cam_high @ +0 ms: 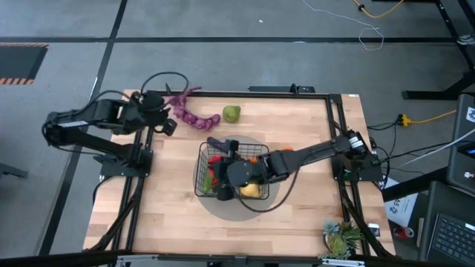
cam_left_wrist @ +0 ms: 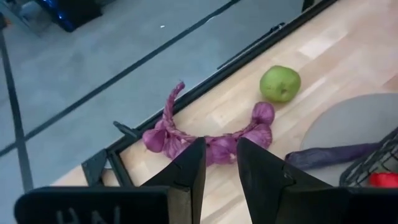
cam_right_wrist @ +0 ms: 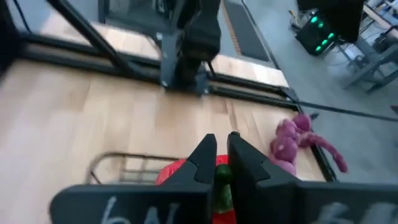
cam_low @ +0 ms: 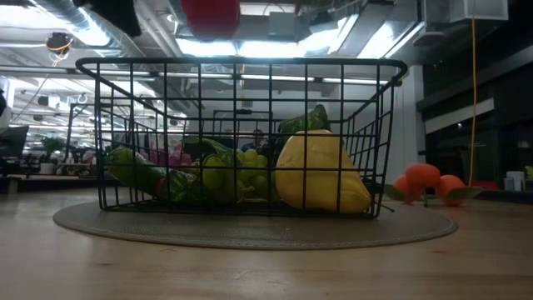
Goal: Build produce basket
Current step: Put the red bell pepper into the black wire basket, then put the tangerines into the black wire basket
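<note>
The black wire basket stands on a round grey mat at the table's middle. It holds a yellow fruit, green grapes and a cucumber. My right gripper reaches in from the right over the basket, shut on a red pepper. My left gripper hovers open and empty at the far left, above the purple string. A green pear lies on the wood beside the string. My right gripper pinches the red pepper by its green stem between its two fingers, which slant down toward the table's far left. The pepper's red body hangs below the fingers, lifted clear above the basket's open top.
Oranges lie on the wood to the basket's right. A long dark purple thing lies on the mat at the basket's far side. A spiky green plant stands at the near right corner. Bare wood lies near and left of the mat.
</note>
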Robot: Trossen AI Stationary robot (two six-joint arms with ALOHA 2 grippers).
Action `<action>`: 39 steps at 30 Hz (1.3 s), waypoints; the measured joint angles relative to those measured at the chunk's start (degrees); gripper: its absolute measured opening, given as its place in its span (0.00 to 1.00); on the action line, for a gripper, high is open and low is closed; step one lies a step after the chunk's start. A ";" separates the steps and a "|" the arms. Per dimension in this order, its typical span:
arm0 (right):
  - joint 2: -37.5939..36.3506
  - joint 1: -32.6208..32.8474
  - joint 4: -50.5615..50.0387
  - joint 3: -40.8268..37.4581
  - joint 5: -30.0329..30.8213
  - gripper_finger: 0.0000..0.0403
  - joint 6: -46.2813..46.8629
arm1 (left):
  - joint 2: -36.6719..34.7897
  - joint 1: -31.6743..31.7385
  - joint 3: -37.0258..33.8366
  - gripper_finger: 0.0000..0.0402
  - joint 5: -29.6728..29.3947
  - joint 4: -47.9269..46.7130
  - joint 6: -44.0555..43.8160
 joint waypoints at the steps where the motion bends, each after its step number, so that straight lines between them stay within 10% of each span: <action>1: 0.04 -0.45 -0.29 -0.42 0.18 0.05 -0.94 | -0.86 -0.01 -0.84 0.21 0.02 0.39 -0.04; 15: -0.14 -3.63 -2.42 -0.61 1.40 0.32 -1.68 | -3.59 0.01 -12.34 0.21 0.25 8.50 -0.15; 28: -2.16 1.67 -63.74 15.43 28.68 0.36 30.09 | -3.70 0.01 -12.49 0.21 1.51 9.11 -1.50; 39: -17.19 -0.92 -64.37 -0.40 32.99 0.36 40.69 | -3.57 0.03 -12.49 0.21 3.13 11.41 -2.11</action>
